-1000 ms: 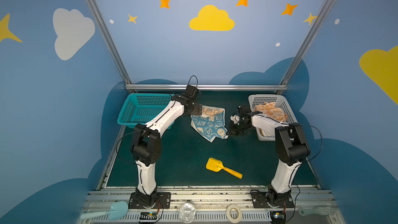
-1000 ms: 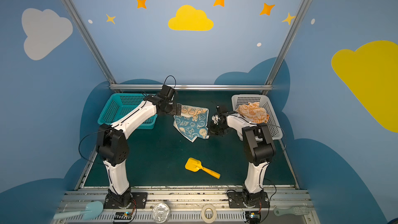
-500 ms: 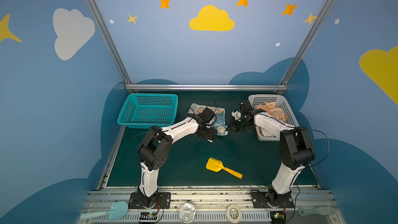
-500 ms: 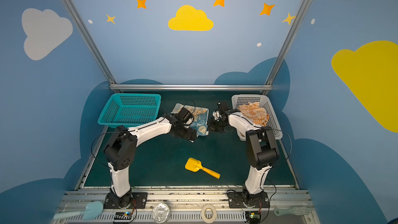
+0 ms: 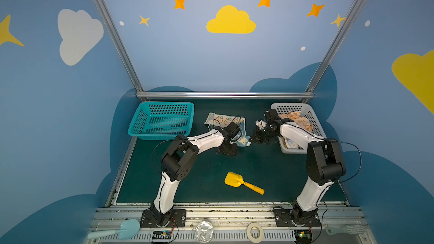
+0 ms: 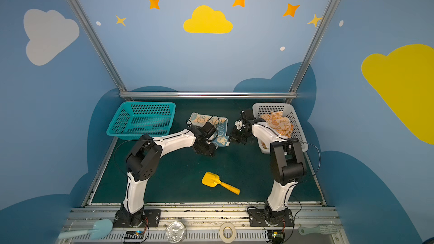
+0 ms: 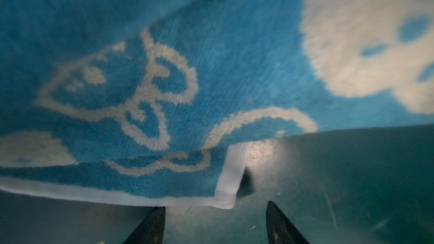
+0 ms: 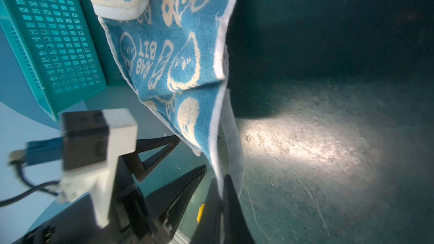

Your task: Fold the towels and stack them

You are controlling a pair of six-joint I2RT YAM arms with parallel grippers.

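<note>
A: Location of the blue-and-cream rabbit-print cloth towel?
B: Far centre of the dark green bench; right gripper clamped on its white hem; left gripper part-open at its near corner, holding nothing.

The blue towel is soft, fuzzy cloth. The teal basket is smooth plastic. The green table top looks dull and scratched.

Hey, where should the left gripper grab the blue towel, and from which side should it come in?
Grip the blue towel's white-hemmed corner, lying just ahead of the left gripper's open fingertips. It seems slightly lifted off the mat, so slide in low from the robot's side, one finger underneath. The right gripper pinches the hem beside it.
</note>
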